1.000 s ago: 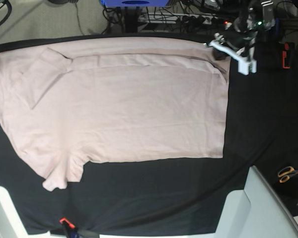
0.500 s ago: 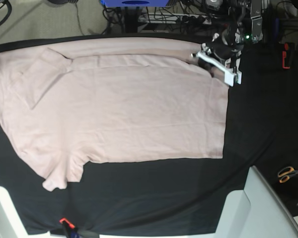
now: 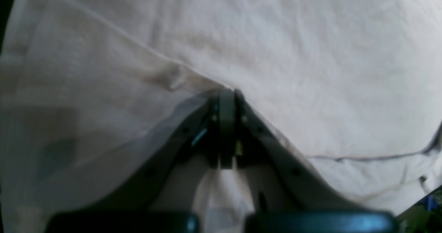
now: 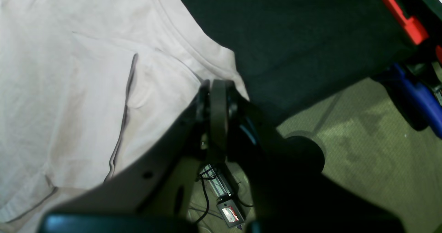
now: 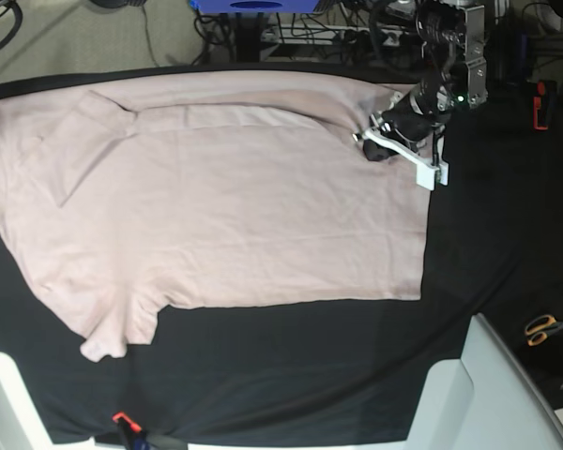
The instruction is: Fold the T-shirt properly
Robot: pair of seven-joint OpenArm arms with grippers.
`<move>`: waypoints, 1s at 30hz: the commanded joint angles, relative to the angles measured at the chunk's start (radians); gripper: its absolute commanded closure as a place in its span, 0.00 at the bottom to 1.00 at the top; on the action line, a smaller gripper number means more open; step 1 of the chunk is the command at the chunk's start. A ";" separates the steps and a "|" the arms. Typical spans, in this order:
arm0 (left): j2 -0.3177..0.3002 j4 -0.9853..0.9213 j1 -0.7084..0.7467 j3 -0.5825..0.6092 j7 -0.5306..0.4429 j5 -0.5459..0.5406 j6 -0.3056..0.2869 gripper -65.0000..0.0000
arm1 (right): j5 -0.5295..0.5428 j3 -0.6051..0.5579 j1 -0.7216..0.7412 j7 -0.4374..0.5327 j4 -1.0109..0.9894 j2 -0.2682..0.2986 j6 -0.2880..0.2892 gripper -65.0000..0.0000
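The pale pink T-shirt (image 5: 225,206) lies spread on the black cloth (image 5: 291,366). At its back right corner my left gripper (image 5: 366,141) is shut on a pinch of the fabric, and that corner is drawn in over the shirt's body. In the left wrist view the closed left gripper (image 3: 228,95) holds a raised fold of T-shirt (image 3: 310,53). My right gripper (image 4: 217,86) is out of the base view. It is shut and empty, raised over the edge of the T-shirt (image 4: 86,88), by the cloth's edge above the floor.
Orange-handled scissors (image 5: 544,328) lie at the right edge. A pale grey block (image 5: 479,394) fills the front right corner. Red clamps sit at the front (image 5: 122,417) and back right (image 5: 541,103). Cables and a blue object (image 5: 253,5) lie beyond the back edge.
My left gripper has moved left and toward the front, pulling the shirt's back right corner inward over the body. The rest of the shirt has not shifted.
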 commanded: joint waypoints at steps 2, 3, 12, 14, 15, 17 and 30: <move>-0.005 0.009 -0.002 -0.003 -0.003 0.015 0.011 1.00 | 0.018 0.002 0.001 0.016 0.012 0.023 0.005 0.99; -0.006 0.021 0.001 -0.009 -0.003 0.015 0.011 1.00 | 0.018 0.002 0.001 0.016 0.012 0.023 0.005 0.99; -0.025 0.232 0.103 -0.252 0.002 0.015 0.011 1.00 | 0.013 -0.220 0.063 0.025 0.008 0.089 0.005 0.99; -0.048 0.238 0.119 -0.304 0.002 0.015 0.011 1.00 | 0.012 -0.343 0.121 0.083 -0.046 0.134 0.005 0.99; -0.062 0.241 0.130 -0.321 0.002 0.015 0.011 1.00 | 0.012 -0.403 0.156 0.132 -0.086 0.164 0.005 0.99; -0.079 0.242 0.155 -0.348 -0.001 0.015 0.011 1.00 | 0.012 -0.521 0.234 0.237 -0.196 0.224 0.005 0.98; -0.082 0.313 0.285 -0.526 -0.004 0.015 0.008 1.00 | 0.013 -1.213 0.799 0.991 -1.275 0.350 -0.246 0.74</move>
